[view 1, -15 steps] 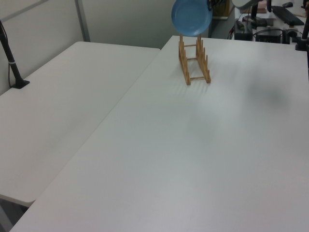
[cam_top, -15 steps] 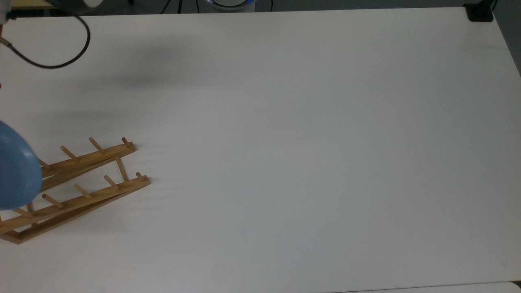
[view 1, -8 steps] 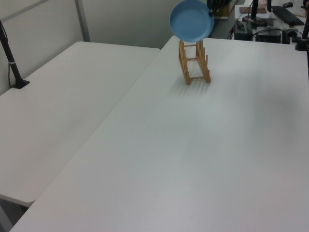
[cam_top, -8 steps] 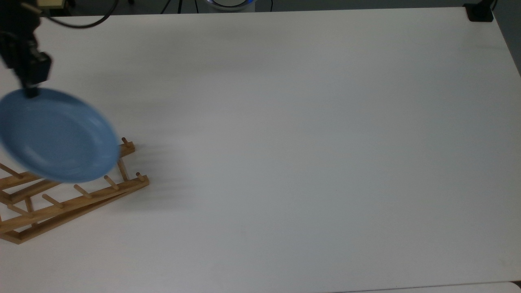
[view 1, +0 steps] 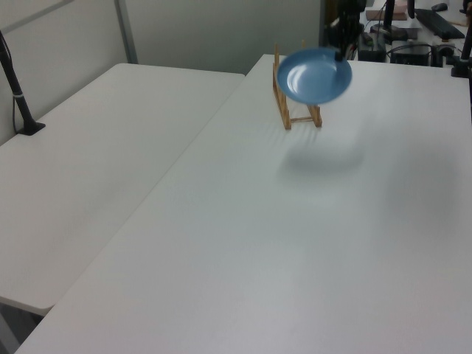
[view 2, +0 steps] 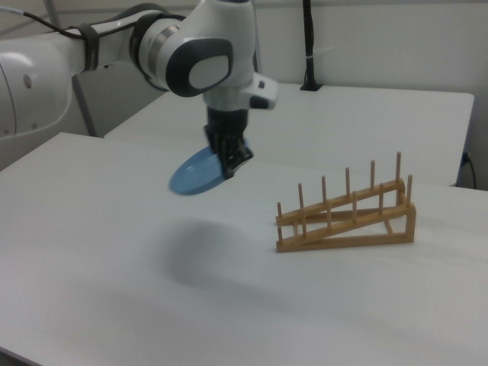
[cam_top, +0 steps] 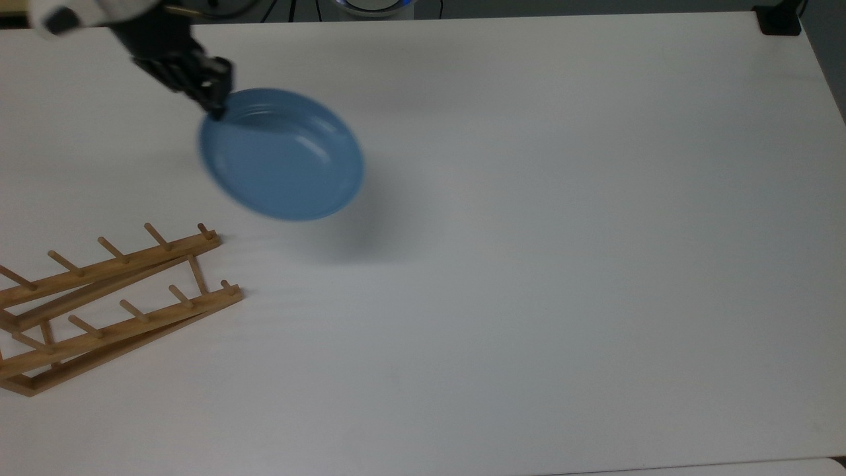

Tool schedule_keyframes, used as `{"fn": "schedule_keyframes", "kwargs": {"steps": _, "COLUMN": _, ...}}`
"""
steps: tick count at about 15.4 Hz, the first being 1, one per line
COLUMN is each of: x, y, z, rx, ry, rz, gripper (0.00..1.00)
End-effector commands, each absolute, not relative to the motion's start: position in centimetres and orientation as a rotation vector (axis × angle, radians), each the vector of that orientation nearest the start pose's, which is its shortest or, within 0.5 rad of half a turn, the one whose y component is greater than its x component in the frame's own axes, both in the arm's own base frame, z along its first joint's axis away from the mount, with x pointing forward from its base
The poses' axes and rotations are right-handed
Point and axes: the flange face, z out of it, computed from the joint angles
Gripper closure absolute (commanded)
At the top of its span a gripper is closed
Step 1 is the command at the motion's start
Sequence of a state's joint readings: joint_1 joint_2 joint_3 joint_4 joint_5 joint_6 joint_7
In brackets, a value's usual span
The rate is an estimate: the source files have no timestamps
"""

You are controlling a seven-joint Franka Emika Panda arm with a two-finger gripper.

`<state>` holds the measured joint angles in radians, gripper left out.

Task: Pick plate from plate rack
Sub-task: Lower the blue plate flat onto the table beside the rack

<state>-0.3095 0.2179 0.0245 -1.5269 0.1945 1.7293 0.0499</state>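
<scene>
The light-blue plate (cam_top: 283, 155) (view 1: 315, 74) (view 2: 195, 173) hangs in the air above the white table, nearly flat and clear of the rack. My gripper (cam_top: 215, 109) (view 2: 232, 164) is shut on the plate's rim, at the edge toward the top view's upper left. The wooden plate rack (cam_top: 112, 297) (view 1: 295, 110) (view 2: 347, 217) stands with nothing in it at the top view's lower left, its pegs bare. A dark shadow of the plate lies on the table below it.
A white table (cam_top: 529, 264) stretches wide to the top view's right. A second white table (view 1: 88, 169) adjoins it in the left view's left. A black post base (cam_top: 780, 20) sits at the top view's far right corner.
The plate has come away from above the rack and swung to the top view's right and upward, tilting from upright to nearly flat. The arm moved with it.
</scene>
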Motion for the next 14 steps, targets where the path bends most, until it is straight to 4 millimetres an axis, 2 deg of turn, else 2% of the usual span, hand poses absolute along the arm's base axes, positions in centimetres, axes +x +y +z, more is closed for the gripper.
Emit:
{"fn": "schedule_keyframes", "kwargs": {"steps": 1, "x": 59.3, "y": -11.8, "z": 48.7, "rx": -2.910, "ry": 0.272, "rz": 0.156, "gripper": 1.00}}
{"fn": "schedule_keyframes", "kwargs": {"steps": 3, "x": 58.7, "y": -10.4, "z": 45.7, "rx": -2.945, "ry": 0.169, "rz": 0.241, "gripper": 1.00}}
{"fn": "schedule_keyframes", "kwargs": {"steps": 7, "x": 57.9, "y": -10.0, "z": 41.9, "rx": -2.989, "ry": -0.011, "rz": 0.271, "gripper": 1.00}}
{"fn": "schedule_keyframes", "kwargs": {"steps": 14, "x": 57.1, "y": -11.1, "z": 37.6, "rx": -3.067, "ry": -0.126, "rz": 0.224, "gripper": 1.00}}
